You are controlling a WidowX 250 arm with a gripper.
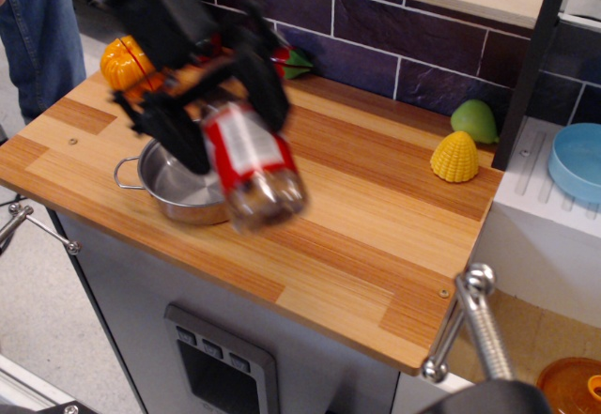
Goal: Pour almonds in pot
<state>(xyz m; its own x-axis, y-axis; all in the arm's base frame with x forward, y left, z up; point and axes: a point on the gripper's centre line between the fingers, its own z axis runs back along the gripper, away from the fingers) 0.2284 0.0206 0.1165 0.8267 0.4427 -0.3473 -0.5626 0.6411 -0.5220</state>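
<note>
My black gripper [211, 104] is shut on the clear plastic jar of almonds [252, 165], which has a red-and-white label. It holds the jar in the air, tilted, with its base toward the front right and brownish nuts showing at that lower end. The jar hangs over the right rim of the steel pot [178, 189], which stands on the wooden counter [376, 236] with a wire loop handle at its left. The jar's mouth is hidden behind the gripper. The picture is motion-blurred.
An orange pumpkin toy [127, 65] sits at the back left and a red-green toy [291, 60] by the wall. A yellow corn toy [455, 157] and a green pear-like toy [475, 120] lie at the right. A pale blue bowl [575, 161] rests on the white rack. A person [42, 29] stands at left.
</note>
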